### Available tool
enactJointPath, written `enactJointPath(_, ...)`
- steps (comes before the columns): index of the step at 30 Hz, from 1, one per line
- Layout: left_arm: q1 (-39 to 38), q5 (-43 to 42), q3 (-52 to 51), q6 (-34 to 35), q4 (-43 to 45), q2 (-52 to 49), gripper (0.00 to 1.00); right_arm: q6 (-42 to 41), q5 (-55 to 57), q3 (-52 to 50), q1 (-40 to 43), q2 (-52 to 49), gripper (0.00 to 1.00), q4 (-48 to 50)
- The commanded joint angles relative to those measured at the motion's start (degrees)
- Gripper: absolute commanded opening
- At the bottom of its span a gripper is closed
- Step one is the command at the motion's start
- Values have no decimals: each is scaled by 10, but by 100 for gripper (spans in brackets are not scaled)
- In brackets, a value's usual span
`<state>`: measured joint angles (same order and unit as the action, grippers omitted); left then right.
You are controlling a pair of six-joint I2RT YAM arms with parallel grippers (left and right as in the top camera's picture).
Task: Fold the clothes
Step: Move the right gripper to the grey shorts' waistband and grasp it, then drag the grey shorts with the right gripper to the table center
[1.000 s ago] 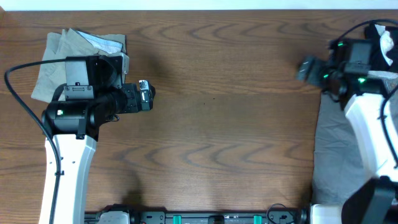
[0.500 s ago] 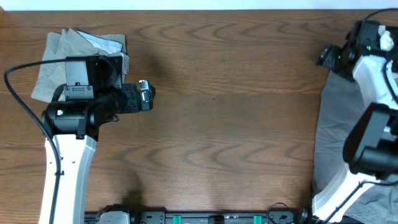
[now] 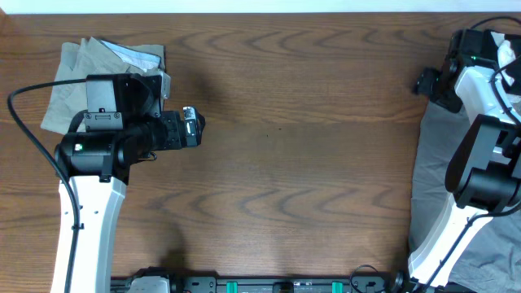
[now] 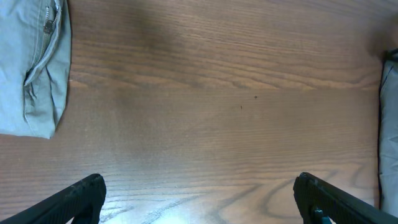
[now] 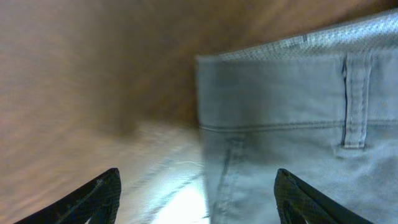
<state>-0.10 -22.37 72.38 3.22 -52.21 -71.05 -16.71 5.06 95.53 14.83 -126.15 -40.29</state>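
The clothes, mid-grey shorts (image 3: 440,187), lie at the table's right edge, partly under my right arm. The right wrist view shows their waistband (image 5: 292,43) with pale speckled lining and a belt loop (image 5: 354,106). My right gripper (image 3: 427,82) hovers by their far left corner. It is open (image 5: 199,202), with the shorts' left edge below the gap between the fingers and nothing pinched. My left gripper (image 3: 192,129) hangs open (image 4: 199,202) over bare wood on the left side, far from the grey shorts (image 4: 389,124).
Folded light blue-grey shorts (image 3: 77,69) rest at the far left corner, partly under the left arm, and show in the left wrist view (image 4: 34,62). A white-and-dark item (image 3: 508,63) sits at the far right corner behind the right arm. Bare wooden tabletop (image 3: 301,155) spans the middle.
My right arm has swung round toward the right edge, and its gripper has shifted right to the grey shorts' far corner. The left arm has not moved.
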Motion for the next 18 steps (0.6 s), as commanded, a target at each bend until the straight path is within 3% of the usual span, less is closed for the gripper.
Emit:
enactJointPath(1,0,-8,10,5,-2,3,98,6,27,8,16,-17,74,-5)
enactJointPath(5,0,-8,10,5,-2,3,98,6,26,8,23,-24,54,-5)
enactJointPath(8,0,-8,10,5,-2,3,98,7,26,8,25,-23,23,-6)
enactJointPath(11,0,-8,10,5,-2,3,98,16,26,10,23,-10,4,-6)
enactJointPath(18,0,-8,10,5,-1,3,98,25,17,13,8,88,1,-16)
